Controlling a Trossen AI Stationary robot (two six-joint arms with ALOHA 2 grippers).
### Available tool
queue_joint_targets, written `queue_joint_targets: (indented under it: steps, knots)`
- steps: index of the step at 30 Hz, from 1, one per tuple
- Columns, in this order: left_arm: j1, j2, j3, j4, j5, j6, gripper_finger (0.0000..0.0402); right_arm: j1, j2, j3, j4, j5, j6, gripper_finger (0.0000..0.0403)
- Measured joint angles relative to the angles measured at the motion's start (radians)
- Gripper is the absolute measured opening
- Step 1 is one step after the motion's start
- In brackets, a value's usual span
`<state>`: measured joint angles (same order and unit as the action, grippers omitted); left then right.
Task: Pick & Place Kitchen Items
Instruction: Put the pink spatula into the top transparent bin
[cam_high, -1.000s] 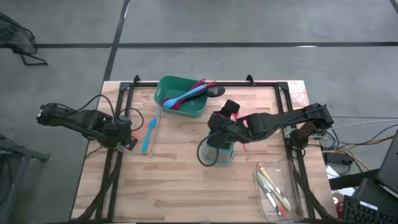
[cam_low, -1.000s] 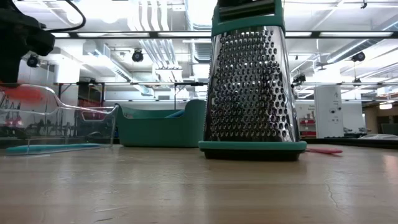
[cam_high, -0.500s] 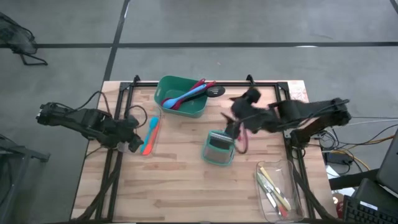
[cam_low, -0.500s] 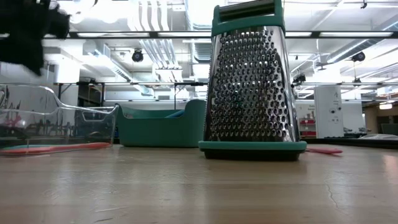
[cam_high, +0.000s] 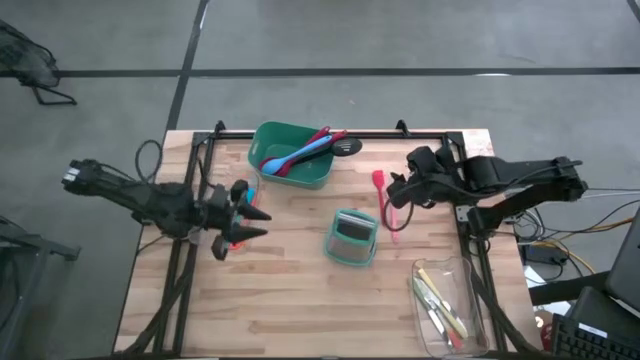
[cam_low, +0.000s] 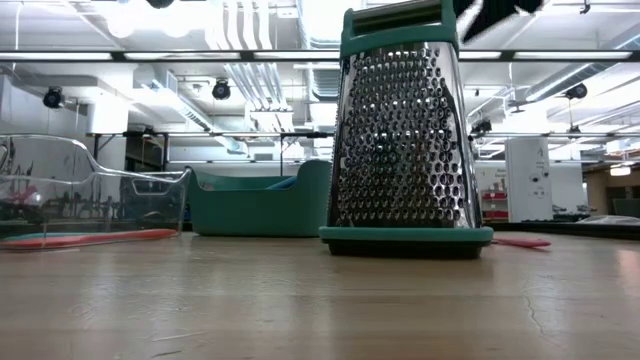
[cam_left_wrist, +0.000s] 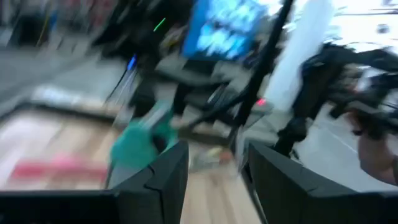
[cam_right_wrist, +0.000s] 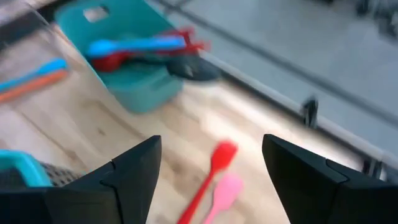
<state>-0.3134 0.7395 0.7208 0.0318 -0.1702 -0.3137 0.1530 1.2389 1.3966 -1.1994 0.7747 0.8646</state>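
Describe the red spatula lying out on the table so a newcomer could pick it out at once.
Start at the teal box grater standing mid-table, then look to its right, toward the right gripper. There two slim spatulas lie side by side on the bare wood. The red spatula is the longer, bright red one; its neighbour, the pink spatula, is paler and shorter.

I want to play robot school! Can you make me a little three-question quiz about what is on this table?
1. True or false: the box grater stands upright in the middle of the table.
2. What lies in the green tub? A) spoons B) forks C) cups
3. Fill in: beside the red spatula lies a ____ spatula.

Key:
1. True.
2. A: a blue spoon and red spoons rest in it.
3. Pink. The open right gripper hovers above both, holding nothing.
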Motion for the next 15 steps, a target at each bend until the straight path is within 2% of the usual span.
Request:
queue_joint_targets:
  steps: [4,9,12,15]
  knots:
    - [-0.034,0.079,-0.074,0.314,0.022,0.157,0.0172,-0.072,-0.022,-0.103,-0.002,-0.095,0.066,0.0283]
    - [-0.054,0.229,-0.163,0.675,0.058,0.258,0.0172,-0.182,-0.027,-0.213,0.008,-0.205,0.101,0.0297]
    - [-0.057,0.312,-0.185,0.841,0.079,0.300,0.0172,-0.260,-0.026,-0.283,0.025,-0.261,0.100,0.0303]
    - [-0.058,0.364,-0.183,0.903,0.092,0.322,0.0172,-0.335,-0.027,-0.350,0.051,-0.324,0.080,0.0302]
